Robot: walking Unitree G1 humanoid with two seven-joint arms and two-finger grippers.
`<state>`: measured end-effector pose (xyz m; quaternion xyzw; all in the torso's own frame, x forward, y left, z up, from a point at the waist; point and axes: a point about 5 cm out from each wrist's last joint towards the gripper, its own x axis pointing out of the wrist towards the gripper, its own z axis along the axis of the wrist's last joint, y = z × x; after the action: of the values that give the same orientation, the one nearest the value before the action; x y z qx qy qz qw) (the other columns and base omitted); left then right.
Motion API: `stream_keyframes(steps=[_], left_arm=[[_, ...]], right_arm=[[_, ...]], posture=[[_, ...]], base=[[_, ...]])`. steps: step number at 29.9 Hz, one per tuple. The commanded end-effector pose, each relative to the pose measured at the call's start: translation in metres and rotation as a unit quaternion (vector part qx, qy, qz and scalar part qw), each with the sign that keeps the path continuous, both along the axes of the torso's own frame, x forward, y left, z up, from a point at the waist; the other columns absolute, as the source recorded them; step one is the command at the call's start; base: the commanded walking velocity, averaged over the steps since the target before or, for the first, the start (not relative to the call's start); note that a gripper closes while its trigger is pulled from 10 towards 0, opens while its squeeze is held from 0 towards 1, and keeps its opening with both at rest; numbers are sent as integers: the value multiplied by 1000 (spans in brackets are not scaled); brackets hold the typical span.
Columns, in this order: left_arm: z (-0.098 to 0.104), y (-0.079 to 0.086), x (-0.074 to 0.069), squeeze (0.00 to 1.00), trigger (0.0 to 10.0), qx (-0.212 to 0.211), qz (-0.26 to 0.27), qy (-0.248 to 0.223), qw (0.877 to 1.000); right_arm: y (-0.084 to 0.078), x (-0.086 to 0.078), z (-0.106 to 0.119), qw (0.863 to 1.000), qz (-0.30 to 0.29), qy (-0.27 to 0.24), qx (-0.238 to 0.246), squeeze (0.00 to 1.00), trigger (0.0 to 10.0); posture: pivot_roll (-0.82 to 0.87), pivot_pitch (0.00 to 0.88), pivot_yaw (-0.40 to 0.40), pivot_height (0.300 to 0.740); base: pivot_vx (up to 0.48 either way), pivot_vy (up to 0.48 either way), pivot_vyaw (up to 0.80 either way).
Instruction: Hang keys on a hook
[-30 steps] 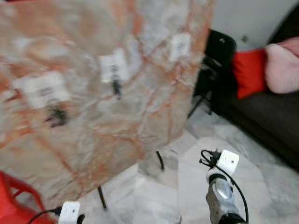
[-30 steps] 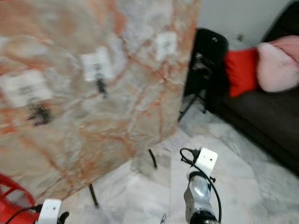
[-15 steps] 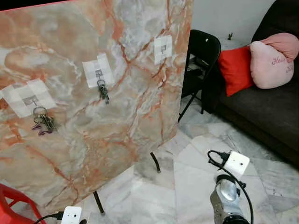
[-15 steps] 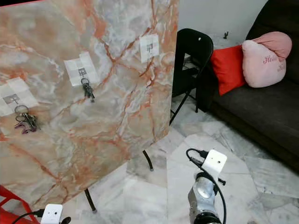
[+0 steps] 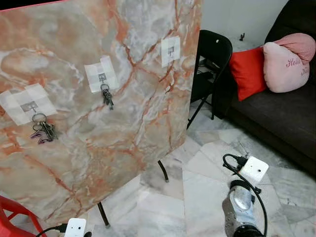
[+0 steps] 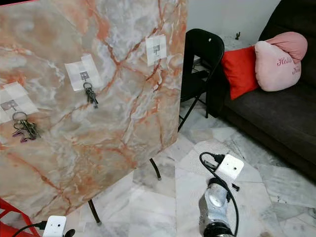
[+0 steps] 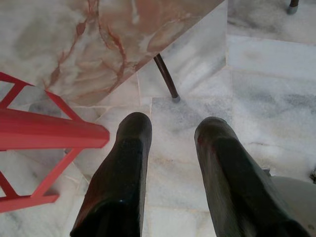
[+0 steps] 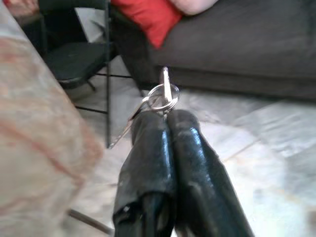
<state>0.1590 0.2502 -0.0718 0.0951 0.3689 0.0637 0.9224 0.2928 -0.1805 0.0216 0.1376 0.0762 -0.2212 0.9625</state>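
A floor of pale grey-veined marble tiles (image 5: 158, 217) is seen underfoot. A large board of orange and grey marble pattern (image 5: 98, 148) is stood on thin black legs (image 5: 163, 171). Behind its edge a black folding chair (image 5: 213, 54) is placed against a plain white wall (image 5: 237, 17). A dark grey sofa (image 5: 276, 113) is set on the right, with a red cushion (image 5: 247, 71) and a pink cushion (image 5: 286, 59) laid on it. A red plastic frame (image 7: 44, 133) is seen low on the left.

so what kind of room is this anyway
Probably a living room in a home, fitted out for practice: a dark sofa with red and pink cushions, a marble-tiled floor, and a propped marble-look board carrying stick-on hooks, two already holding keys. The right hand grips a key ring.
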Motion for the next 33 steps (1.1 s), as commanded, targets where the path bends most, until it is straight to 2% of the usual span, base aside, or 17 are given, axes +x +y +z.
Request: stream_keyframes(steps=[1, 4, 9, 10, 16, 21, 23, 26, 28, 30, 33], left_arm=[[-1, -1, -1, 0, 10000, 5, -11, 5, 1000], [-1, -1, -1, 0, 10000, 5, -11, 5, 1000], [-1, -2, -1, 0, 10000, 6, -11, 5, 1000], [-1, -2, -2, 0, 10000, 7, -11, 6, 1000], [-1, 0, -3, 0, 10000, 10, -12, 9, 1000], [-1, 1, -2, 0, 10000, 15, -18, 11, 1000], [-1, 0, -1, 0, 10000, 18, -25, 12, 999], [-1, -1, -1, 0, 10000, 18, -25, 12, 999], [-1, -1, -1, 0, 10000, 18, -26, 12, 999], [-1, -2, -1, 0, 10000, 19, -27, 13, 999], [-2, -2, -1, 0, 10000, 21, -28, 15, 999]], right_arm=[[3, 11, 12, 998, 10, -38, 51, 0, 10000], [7, 16, 15, 993, 21, -60, 101, 0, 10000], [8, 18, 16, 987, 29, -73, 139, 0, 10000], [8, 19, 15, 979, 30, -83, 181, 0, 10000], [12, 20, 13, 956, 51, -107, 269, 0, 10000], [18, 21, 13, 942, 71, -122, 304, 0, 10000], [22, 22, 14, 929, 86, -133, 334, 0, 10000], [23, 22, 14, 926, 96, -136, 339, 0, 10000], [26, 22, 15, 915, 107, -146, 361, 0, 10000], [30, 22, 17, 893, 121, -164, 401, 0, 10000], [31, 22, 17, 881, 131, -174, 421, 0, 10000]], posture=[[65, 0, -19, 740], [68, 0, -21, 740], [69, 0, -22, 740], [70, 0, -21, 740], [71, 0, -22, 740], [73, 0, -22, 740], [73, 0, -22, 740], [73, 0, -21, 740], [72, 0, -21, 740], [73, 0, -19, 740], [73, 0, -18, 740]], base=[[0, 0, 0], [0, 0, 0], [0, 0, 0], [0, 0, 0], [0, 0, 0], [0, 0, 0], [0, 0, 0], [0, 0, 0], [0, 0, 0], [0, 0, 0], [0, 0, 0]])
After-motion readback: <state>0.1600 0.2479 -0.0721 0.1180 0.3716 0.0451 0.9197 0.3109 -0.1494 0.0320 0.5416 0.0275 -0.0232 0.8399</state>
